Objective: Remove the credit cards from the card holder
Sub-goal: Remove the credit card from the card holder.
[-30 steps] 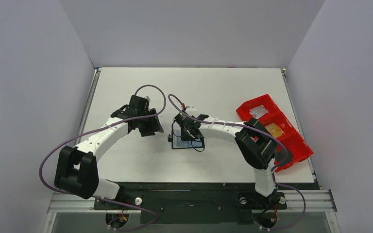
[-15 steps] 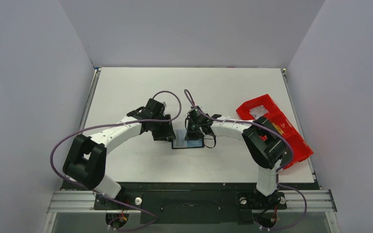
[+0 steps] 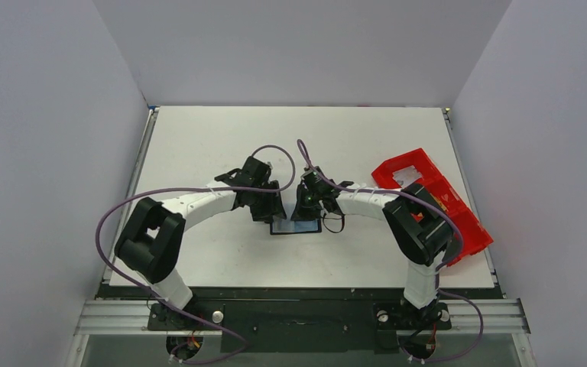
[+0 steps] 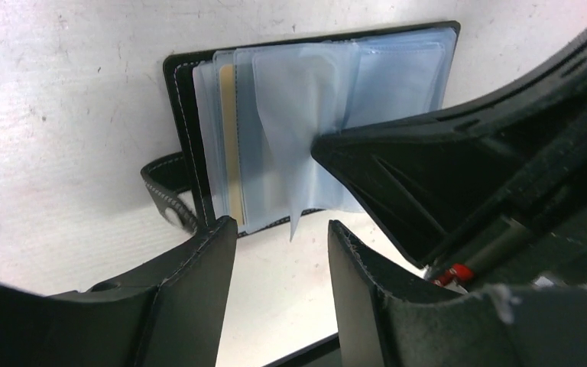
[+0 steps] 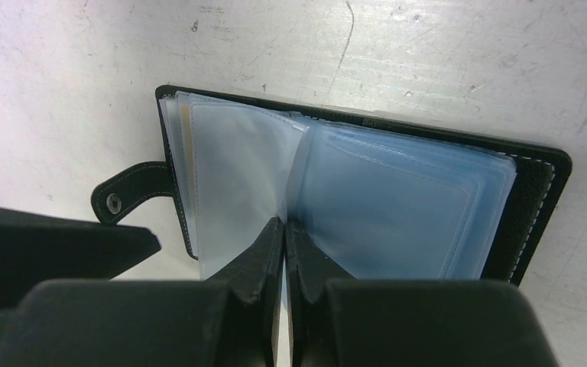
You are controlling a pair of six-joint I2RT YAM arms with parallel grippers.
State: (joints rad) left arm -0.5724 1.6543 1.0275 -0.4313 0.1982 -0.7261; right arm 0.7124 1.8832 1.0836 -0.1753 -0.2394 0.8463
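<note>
The card holder [image 3: 296,226] lies open on the desk [image 3: 199,138] between the arms. The right fingers [image 5: 264,252] are pinched together on one clear sleeve [image 5: 237,176]; the left fingers [image 4: 199,260] stand apart beside the holder's edge.

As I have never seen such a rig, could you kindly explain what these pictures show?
These are two robot arms bolted at the near edge of a white table. The wide picture comes from a fixed camera above and behind them: the left arm is on the left and the right arm on the right. The other two pictures come from a small camera on each wrist, looking past that arm's own jaws.

On the table lies a black card holder, opened flat, with clear plastic pockets inside. A tan card shows in one of them. The right arm's jaws are shut on one sleeve, holding it raised. The left arm's jaws stand open close by the holder's edge, holding nothing. A red tray sits off to the right.
</note>
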